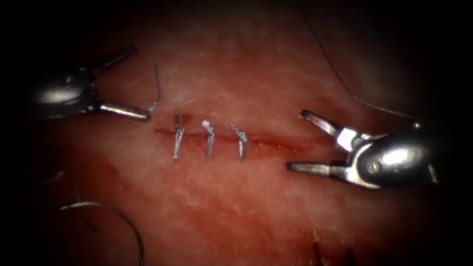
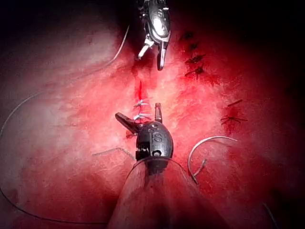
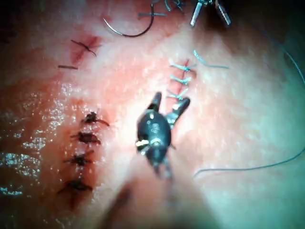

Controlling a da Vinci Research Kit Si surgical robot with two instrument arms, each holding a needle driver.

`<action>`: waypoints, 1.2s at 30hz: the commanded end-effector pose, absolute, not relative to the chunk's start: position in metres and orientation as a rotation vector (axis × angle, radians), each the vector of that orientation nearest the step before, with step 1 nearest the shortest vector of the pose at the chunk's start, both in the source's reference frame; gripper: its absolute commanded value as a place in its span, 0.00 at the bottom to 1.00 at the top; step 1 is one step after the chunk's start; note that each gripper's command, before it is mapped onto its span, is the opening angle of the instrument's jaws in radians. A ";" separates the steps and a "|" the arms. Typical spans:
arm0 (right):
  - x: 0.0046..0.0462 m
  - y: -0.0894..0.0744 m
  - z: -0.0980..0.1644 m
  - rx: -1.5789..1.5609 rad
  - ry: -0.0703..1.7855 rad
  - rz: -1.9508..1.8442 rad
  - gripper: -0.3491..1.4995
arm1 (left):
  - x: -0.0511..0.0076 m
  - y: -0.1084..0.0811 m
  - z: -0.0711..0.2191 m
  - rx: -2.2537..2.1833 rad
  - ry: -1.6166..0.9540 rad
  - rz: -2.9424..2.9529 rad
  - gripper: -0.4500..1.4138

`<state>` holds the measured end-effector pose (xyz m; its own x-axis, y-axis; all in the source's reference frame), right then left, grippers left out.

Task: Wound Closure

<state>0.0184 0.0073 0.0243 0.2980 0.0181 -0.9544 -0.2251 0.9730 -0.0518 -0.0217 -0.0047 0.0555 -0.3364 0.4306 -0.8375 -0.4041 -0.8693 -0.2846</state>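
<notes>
Hovering wide-spread, holding nothing: left claw [image 1: 125, 81] left of the cut [image 1: 231, 139], right claw [image 1: 303, 142] right; needle [image 1: 116, 216] lying loose below-left, needing regrasping.

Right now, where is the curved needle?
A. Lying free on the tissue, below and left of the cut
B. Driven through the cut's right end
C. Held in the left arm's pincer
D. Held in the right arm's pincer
A: the needle lies loose on the tissue, below and left of the cut, while the left pincer and the right pincer both stand open, holding nothing.
</notes>
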 end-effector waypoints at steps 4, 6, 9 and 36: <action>0.0190 0.006 0.025 -0.184 1.261 0.163 0.98 | -0.0230 -0.008 0.054 -1.474 -0.083 2.310 0.48; 0.0191 0.006 0.025 -0.184 1.261 0.163 0.98 | -0.0238 -0.010 0.053 -1.430 -0.158 2.436 0.48; 0.0191 0.006 0.025 -0.184 1.261 0.164 0.98 | -0.0252 -0.012 0.053 -1.327 -0.279 2.636 0.48; 0.0192 0.006 0.024 -0.182 1.259 0.163 0.98 | -0.0262 -0.021 0.054 -0.872 -0.233 3.395 0.37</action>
<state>0.0185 0.0070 0.0240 0.3012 0.0194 -0.9534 -0.2230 0.9735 -0.0506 -0.0253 -0.0194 0.0535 -0.8170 -0.3242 -0.4769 0.3805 -0.9245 -0.0235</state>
